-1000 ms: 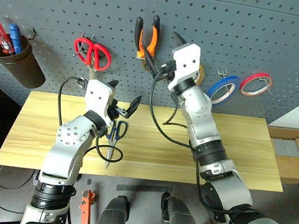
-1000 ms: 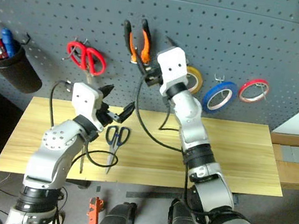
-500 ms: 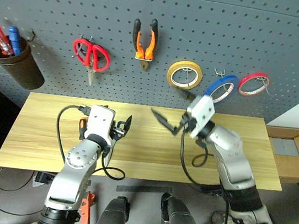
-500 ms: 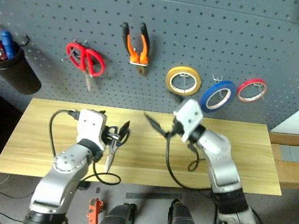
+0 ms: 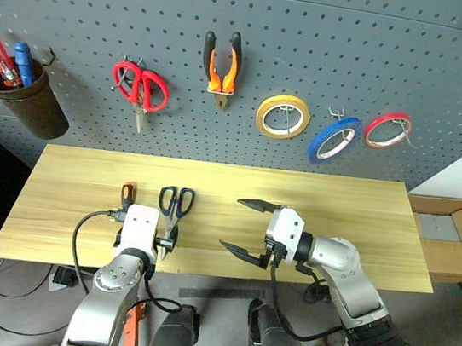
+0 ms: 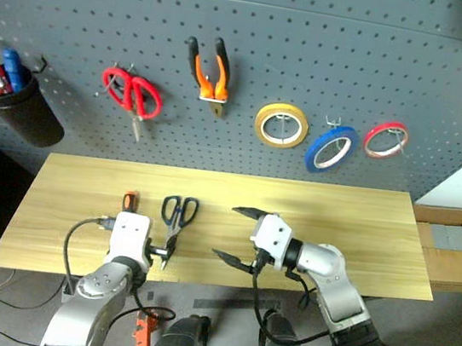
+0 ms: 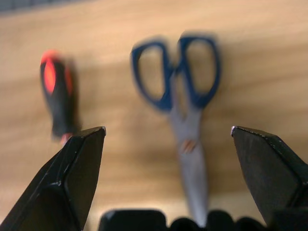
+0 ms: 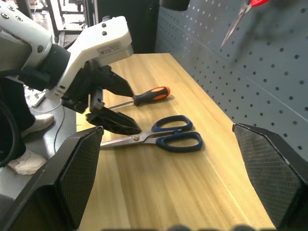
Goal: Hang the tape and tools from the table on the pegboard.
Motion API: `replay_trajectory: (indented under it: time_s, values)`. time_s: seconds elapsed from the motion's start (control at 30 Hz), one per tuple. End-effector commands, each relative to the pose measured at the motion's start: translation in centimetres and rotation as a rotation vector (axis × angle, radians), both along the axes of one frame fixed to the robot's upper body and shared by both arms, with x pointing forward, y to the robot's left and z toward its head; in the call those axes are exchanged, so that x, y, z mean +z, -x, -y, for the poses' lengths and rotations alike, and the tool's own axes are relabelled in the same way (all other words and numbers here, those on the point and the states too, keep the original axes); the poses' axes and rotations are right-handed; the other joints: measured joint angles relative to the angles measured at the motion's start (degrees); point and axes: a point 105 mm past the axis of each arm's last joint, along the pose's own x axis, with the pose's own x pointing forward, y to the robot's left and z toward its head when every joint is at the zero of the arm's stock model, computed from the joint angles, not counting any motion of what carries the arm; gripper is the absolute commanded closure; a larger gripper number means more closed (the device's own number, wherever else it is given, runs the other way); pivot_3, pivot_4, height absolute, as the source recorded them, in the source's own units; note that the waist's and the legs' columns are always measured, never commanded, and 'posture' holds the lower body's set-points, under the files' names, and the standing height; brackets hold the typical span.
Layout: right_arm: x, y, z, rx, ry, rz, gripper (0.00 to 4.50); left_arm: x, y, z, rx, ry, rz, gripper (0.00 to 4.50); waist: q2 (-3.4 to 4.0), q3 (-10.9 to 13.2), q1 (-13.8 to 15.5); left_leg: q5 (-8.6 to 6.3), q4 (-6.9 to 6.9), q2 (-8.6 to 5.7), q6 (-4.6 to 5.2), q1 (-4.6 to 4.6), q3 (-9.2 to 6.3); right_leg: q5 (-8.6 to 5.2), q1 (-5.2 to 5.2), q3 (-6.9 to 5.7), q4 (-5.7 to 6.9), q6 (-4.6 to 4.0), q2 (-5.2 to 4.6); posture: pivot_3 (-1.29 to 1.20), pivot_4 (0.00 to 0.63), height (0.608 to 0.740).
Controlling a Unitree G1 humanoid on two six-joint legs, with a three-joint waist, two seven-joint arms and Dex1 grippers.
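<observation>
Left gripper [image 7: 167, 137] wide, empty, above scissors [image 5: 173, 208] and screwdriver [image 5: 127, 194] on bench [image 5: 355, 208]; right gripper [image 5: 247, 227] wide, empty.

Three tape rings hang on the pegboard [image 5: 420, 53]: one yellow [image 5: 283, 116], one blue [image 5: 333, 139], one red [image 5: 388, 130]. Two scissors: one red-handled pair [image 5: 140, 88], one blue-handled pair [image 5: 174, 210]. One pliers [image 5: 223, 62], one screwdriver [image 5: 127, 195], one cup [image 5: 25, 104] with two pens [image 5: 7, 52].
</observation>
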Motion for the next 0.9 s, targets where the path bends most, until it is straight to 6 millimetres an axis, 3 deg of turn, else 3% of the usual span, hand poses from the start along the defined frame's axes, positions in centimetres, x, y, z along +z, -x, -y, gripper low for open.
replay_trajectory:
  time_s: [0.03,0.3,0.77,0.9]
  values:
    - [0.5,1.0,-0.8,0.064,-0.018,0.015,0.03,-0.7,0.4,0.0,-0.011,0.027,-0.040,0.00,0.01,0.0,0.1,0.00,0.00,0.00,0.00,0.00,0.00,-0.01,0.00,0.00,0.00,0.01,0.00,0.09,0.338,0.740]
    - [-2.4,2.0,-0.8,0.154,0.081,-0.025,0.03,-2.4,-1.3,1.7,-0.133,0.062,-0.120,0.00,0.15,0.5,0.2,0.00,0.00,-0.02,0.00,0.04,0.03,-0.03,0.05,0.02,-0.01,0.05,0.00,0.08,0.362,0.740]
    - [-4.6,1.9,0.0,0.151,0.200,-0.076,0.03,-3.2,-1.9,0.7,-0.165,0.030,-0.212,0.00,0.25,0.7,0.0,-0.01,-0.06,-0.01,-0.02,0.10,-0.06,-0.08,0.10,0.07,-0.03,0.12,-0.06,0.07,0.355,0.740]
    - [-4.4,1.3,-0.1,0.136,0.197,-0.074,0.00,-3.2,-2.0,0.6,-0.172,0.040,-0.220,0.93,0.26,0.7,0.0,-0.01,-0.05,0.00,-0.02,0.13,-0.04,-0.09,0.10,0.09,-0.02,0.12,-0.05,0.08,0.357,0.740]
